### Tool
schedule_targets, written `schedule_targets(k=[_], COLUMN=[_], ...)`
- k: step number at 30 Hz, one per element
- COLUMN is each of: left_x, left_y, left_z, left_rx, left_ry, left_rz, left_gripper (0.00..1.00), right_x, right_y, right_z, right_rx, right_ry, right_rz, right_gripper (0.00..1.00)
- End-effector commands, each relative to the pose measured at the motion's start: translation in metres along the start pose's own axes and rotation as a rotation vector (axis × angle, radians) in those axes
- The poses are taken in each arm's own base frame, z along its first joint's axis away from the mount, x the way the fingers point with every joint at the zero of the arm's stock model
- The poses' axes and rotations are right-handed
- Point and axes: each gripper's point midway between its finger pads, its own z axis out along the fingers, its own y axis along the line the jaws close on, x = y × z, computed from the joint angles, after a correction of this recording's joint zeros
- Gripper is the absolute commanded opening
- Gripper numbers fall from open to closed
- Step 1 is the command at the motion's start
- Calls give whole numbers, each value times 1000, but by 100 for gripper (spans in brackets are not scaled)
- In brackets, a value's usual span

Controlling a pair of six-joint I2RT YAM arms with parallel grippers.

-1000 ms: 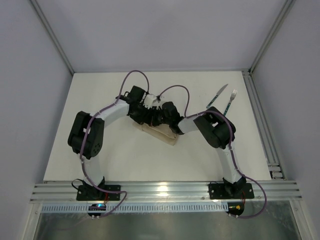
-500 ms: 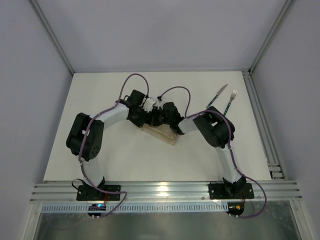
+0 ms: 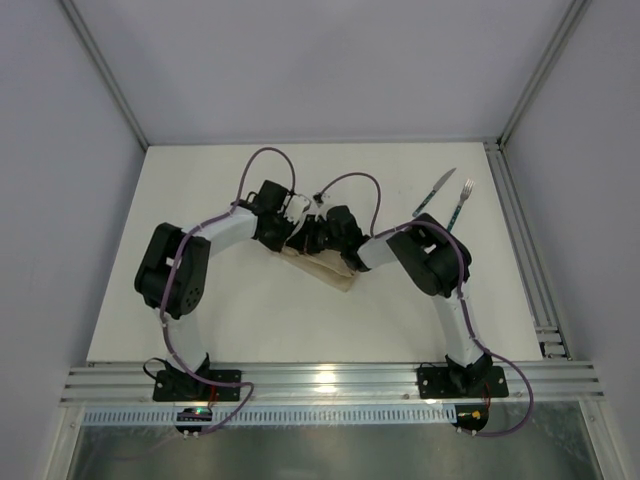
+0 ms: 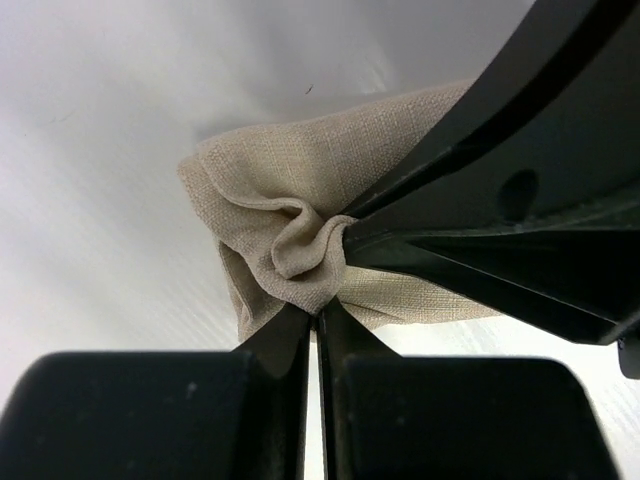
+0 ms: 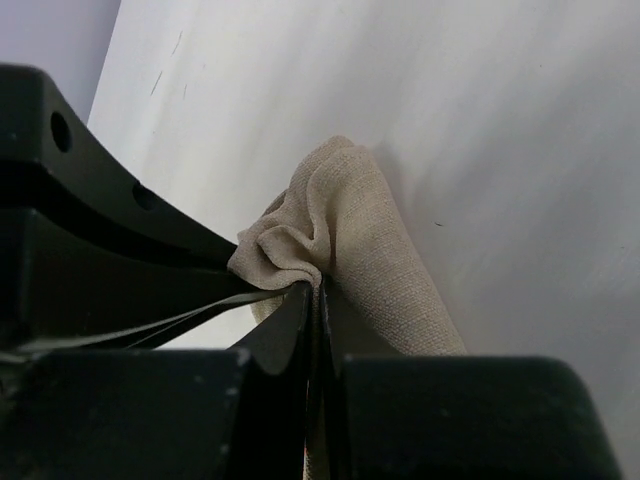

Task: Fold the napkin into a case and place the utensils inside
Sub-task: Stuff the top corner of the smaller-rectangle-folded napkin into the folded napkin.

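Observation:
The beige napkin (image 3: 327, 268) lies as a narrow folded oblong at the table's middle, largely under both wrists. My left gripper (image 3: 300, 240) is shut on a bunched fold at the napkin's end (image 4: 300, 250). My right gripper (image 3: 319, 241) meets it from the other side and is shut on the same bunched end (image 5: 300, 240). Each wrist view shows the other gripper's black fingers (image 4: 500, 200) (image 5: 100, 240) close against the cloth. The knife (image 3: 434, 192) and the fork (image 3: 461, 203) lie side by side at the far right, apart from the napkin.
The white table (image 3: 200, 320) ends at an aluminium rail (image 3: 320, 380) in front and a rail (image 3: 520, 240) on the right. Grey walls enclose the back and sides. Purple cables loop above both wrists.
The left wrist has shifted slightly toward the front. The napkin's near end has stayed in place. The knife and fork have not moved.

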Motion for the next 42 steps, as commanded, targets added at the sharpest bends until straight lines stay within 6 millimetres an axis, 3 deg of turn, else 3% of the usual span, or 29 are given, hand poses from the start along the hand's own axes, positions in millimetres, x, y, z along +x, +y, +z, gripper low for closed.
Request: schedule_targets(k=[1,4,12,17,26,32,42], left_x=[-24,-25,-27,-34,-35,-56,-62], left_y=[7,10,17,13,7,6,2], left_z=[-10,-11,-16,-31,-31,-52,-48], left_rx=[33,52,105,178,230,249,293], left_ry=[-131,-141,-175,-228,-218,-302,-301], left_rz=[-61,-109,-195,-247,-242,-225,-221], left_gripper=[0,0,0,0,0,0,3], right_x=[-4,1,5,20,23,24,30], right_y=[19,30,30,20,12,10,15], right_z=[-6,-4,-2,2,12,12,15], right_rx=[-21,-26,3,44,68,86,94], right_ry=[-5,5,26,68,95,113,162], right_rz=[-119,-178,-236,-252,-242,-237,-214], right_gripper=[4,4,4,4,4,4,4])
